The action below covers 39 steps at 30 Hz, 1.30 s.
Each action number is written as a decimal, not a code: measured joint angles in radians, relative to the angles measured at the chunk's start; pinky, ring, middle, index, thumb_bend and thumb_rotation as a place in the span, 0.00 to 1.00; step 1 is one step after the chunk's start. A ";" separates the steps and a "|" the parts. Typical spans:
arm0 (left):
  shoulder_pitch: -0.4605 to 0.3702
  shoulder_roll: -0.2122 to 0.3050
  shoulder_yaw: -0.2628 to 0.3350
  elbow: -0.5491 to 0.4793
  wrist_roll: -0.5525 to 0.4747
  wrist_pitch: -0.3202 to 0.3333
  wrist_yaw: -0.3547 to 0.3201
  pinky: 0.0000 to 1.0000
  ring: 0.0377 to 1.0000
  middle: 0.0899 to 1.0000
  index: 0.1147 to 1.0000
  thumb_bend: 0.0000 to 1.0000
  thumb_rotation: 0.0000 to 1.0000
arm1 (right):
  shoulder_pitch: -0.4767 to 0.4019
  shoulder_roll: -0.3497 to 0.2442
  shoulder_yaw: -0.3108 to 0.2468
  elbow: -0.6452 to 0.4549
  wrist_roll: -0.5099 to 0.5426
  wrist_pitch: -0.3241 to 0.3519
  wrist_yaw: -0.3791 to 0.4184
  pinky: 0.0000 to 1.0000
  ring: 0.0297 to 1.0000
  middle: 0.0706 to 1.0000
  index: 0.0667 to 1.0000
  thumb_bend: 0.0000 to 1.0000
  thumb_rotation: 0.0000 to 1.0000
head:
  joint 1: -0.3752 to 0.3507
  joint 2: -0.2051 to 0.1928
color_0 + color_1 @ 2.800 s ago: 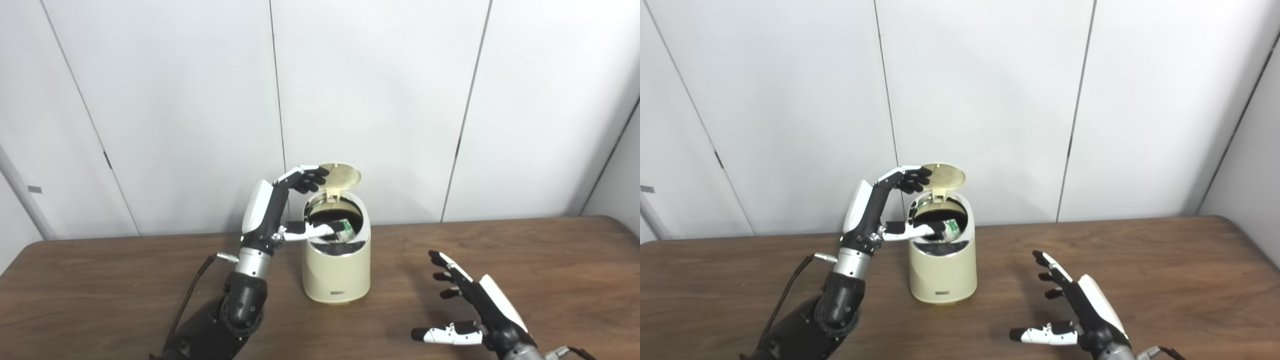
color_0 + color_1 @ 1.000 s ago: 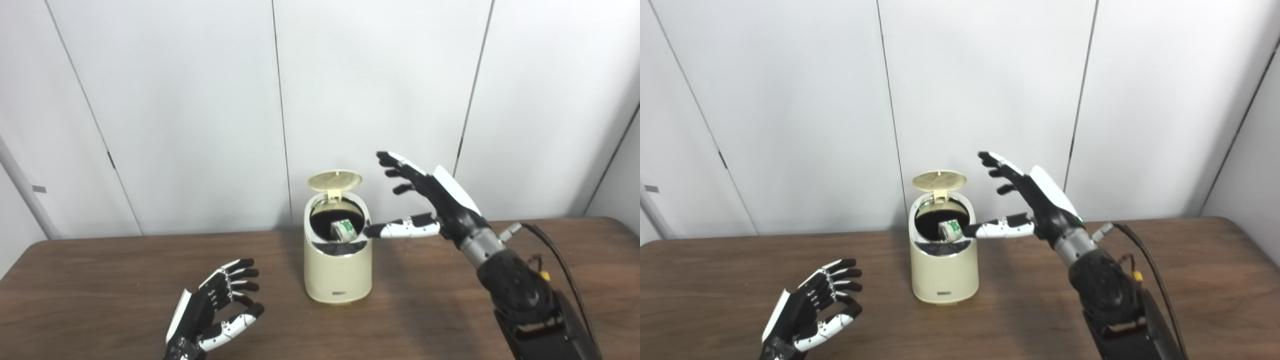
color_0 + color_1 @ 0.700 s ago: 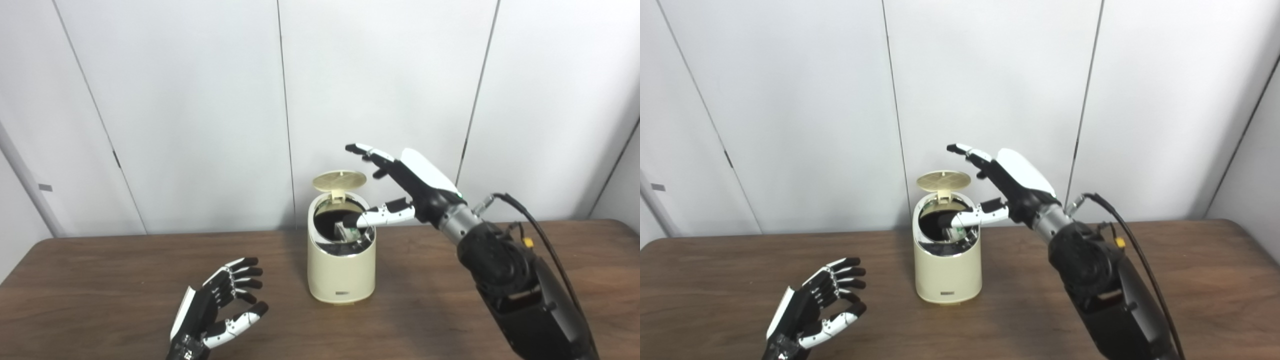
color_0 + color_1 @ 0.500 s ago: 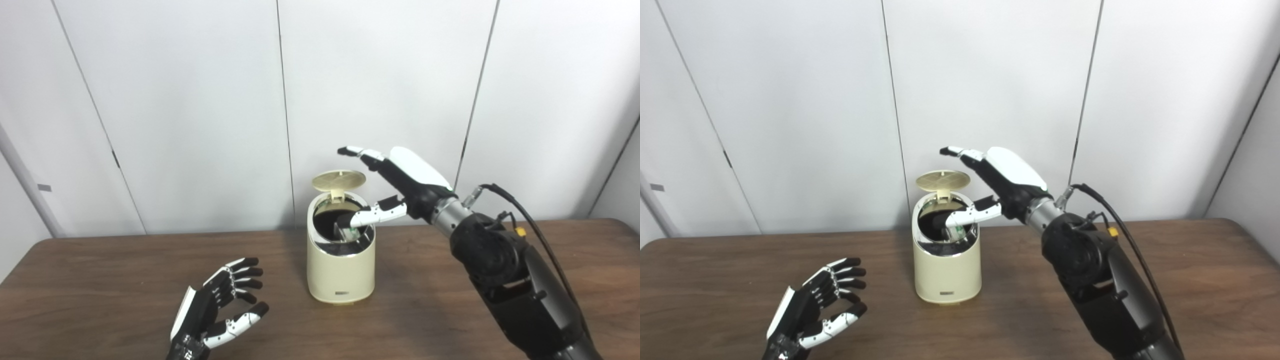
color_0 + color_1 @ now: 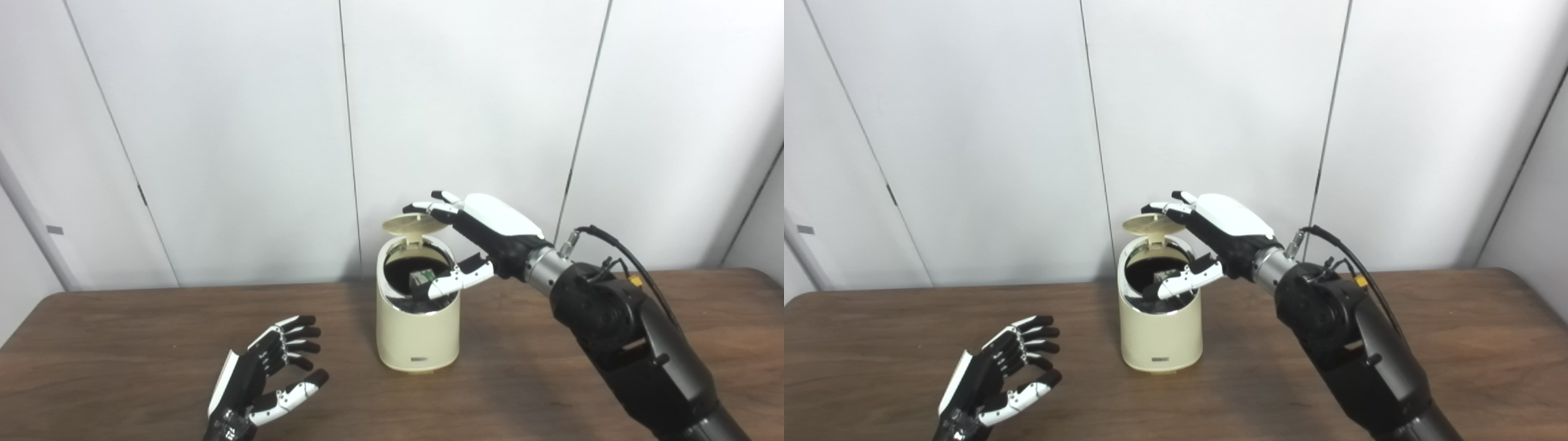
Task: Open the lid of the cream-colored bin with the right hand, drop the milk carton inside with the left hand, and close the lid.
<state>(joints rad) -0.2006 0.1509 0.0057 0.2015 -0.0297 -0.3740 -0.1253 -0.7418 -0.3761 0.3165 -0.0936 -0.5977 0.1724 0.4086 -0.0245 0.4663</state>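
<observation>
The cream-colored bin [image 5: 418,331] stands at the middle of the table with its round lid [image 5: 411,224] hinged up at the back and tilted partway forward. A green-and-white milk carton [image 5: 422,279] lies inside the dark opening. My right hand [image 5: 481,236] reaches over the bin from the right, open, fingers resting on top of the lid and the thumb hanging across the bin's mouth. My left hand [image 5: 263,376] hovers open and empty near the table's front left, well away from the bin.
The brown wooden table [image 5: 122,343] stretches to both sides. White wall panels [image 5: 245,122] stand close behind the bin. A black cable [image 5: 618,254] loops off my right forearm.
My right hand has swung in from the right and come down onto the raised lid, which has begun tipping forward. The left hand, over the bin 2.8 s ago, has drawn back down to the front left.
</observation>
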 measured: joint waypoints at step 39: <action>-0.001 -0.004 0.009 -0.001 -0.003 0.006 -0.002 0.55 0.65 0.70 0.76 0.67 0.18 | 0.115 -0.044 0.006 -0.146 -0.047 -0.054 0.111 0.98 0.99 0.79 0.81 0.79 0.56 | 0.011 0.037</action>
<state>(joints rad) -0.2014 0.1469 0.0146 0.2007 -0.0329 -0.3675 -0.1273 -0.6269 -0.4196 0.3226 -0.2391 -0.6442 0.1185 0.5200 -0.0138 0.5031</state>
